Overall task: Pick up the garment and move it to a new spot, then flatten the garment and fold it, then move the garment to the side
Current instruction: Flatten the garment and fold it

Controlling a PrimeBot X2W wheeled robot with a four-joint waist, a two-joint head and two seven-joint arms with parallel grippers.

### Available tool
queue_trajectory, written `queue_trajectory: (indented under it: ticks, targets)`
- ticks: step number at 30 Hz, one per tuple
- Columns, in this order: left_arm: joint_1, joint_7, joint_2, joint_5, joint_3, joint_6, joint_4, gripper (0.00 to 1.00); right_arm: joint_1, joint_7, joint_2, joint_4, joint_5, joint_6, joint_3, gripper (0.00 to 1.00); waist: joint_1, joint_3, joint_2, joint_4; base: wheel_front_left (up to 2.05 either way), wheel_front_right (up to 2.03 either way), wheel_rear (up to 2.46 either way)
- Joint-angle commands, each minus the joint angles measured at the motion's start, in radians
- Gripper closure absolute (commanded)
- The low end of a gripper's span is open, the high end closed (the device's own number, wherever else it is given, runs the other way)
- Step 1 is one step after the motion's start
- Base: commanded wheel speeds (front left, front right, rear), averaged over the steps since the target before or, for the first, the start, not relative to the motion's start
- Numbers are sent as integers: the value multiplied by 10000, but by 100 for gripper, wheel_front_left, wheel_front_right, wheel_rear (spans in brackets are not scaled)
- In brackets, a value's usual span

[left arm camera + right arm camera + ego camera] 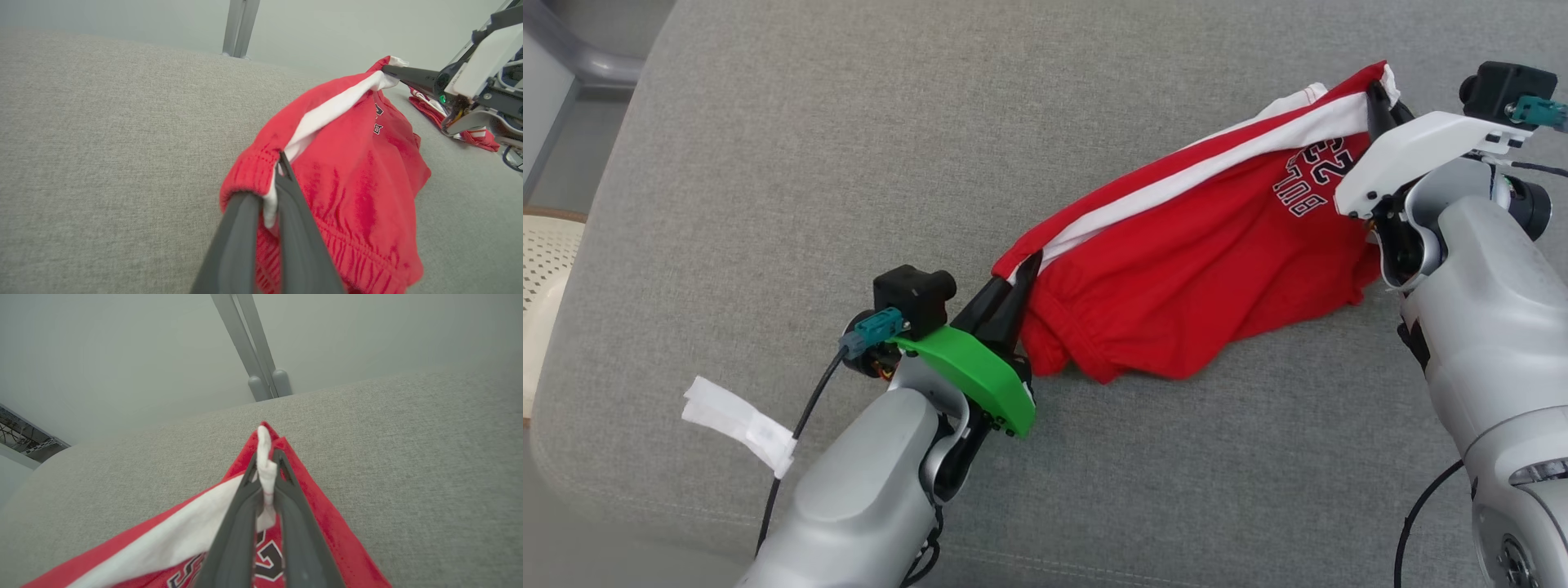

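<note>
Two grey arms are seen closest, one at each lower corner. On the left arm [866, 490] there is one green cover [968, 371], and one white tag [739, 420] is stuck on its cable. On the right arm [1494, 327] there is one white cover [1413, 155].

Two grippers are counted, each with two dark fingers [237, 245]. The left gripper [1031, 265] is clamped on one end of the garment [1192, 269]. The right gripper [1376, 94] is pinched on the other end, at the white stripe [175, 543].

One garment is held: red shorts with one stripe. It is stretched between the grippers, and its lower part sags onto the cushion [849, 163].

More red and white cloth [470, 136] is seen under the right gripper. It is not the same garment.

The cushion is wide, grey and woven. Behind it one pale wall [122, 355] and one grey post [261, 371] are seen. One cream basket [547, 261] is beside it.
</note>
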Motion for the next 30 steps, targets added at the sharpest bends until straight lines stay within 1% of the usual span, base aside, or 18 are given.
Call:
queue_trajectory:
  ticks: [1, 2, 5, 8, 13, 18, 23, 25, 27, 30]
  targets:
    - [-245, -28, 12, 286, -113, -30, 72, 0, -106, -157, -54, 156, -95, 2, 173, 0, 0, 152, 0, 138, 0, 0, 0]
    - [-310, -28, 64, 650, -201, -32, 78, 0, -110, -270, -70, 259, -104, 2, 309, 0, 0, 131, 0, 125, 0, 0, 0]
    - [48, -28, 82, 1046, -13, -31, -40, 0, 207, -644, -111, 421, 201, 1, 436, 0, 0, -55, 0, 61, 0, 0, 0]
    - [566, -27, 271, 1552, 285, -31, -332, 0, 649, -907, -209, 294, 191, 2, 1106, 0, 0, -301, 0, -21, 0, 0, 0]
    - [1768, -28, 576, 2135, 1202, -15, -1082, 0, 1442, -1066, -587, 88, 449, 1, 2044, 0, 0, -710, 0, -139, 0, 0, 0]
    - [3020, -27, 731, 2616, 2682, 216, -2239, 0, 1910, -1039, -938, 154, 846, 1, 2650, 0, 0, -945, 0, -104, 0, 0, 0]
    - [3790, -27, 624, 3353, 4186, 406, -3268, 0, 1891, -1018, -1178, 552, 1033, 1, 2868, 0, 0, -874, 0, 70, 0, 0, 0]
    - [4002, -27, 487, 3699, 4715, 388, -3615, 0, 1746, -1051, -1268, 849, 1053, 1, 2831, 0, 0, -757, 0, 168, 0, 0, 0]
    - [4154, -29, 389, 3979, 5128, 328, -3838, 0, 1631, -1046, -1262, 1140, 1048, 2, 2799, 0, 0, -659, 0, 253, 0, 0, 0]
    - [4266, -27, 238, 4358, 5447, 231, -4017, 0, 1513, -1077, -1243, 1420, 1130, 1, 2698, 0, 0, -527, 0, 345, 0, 0, 0]
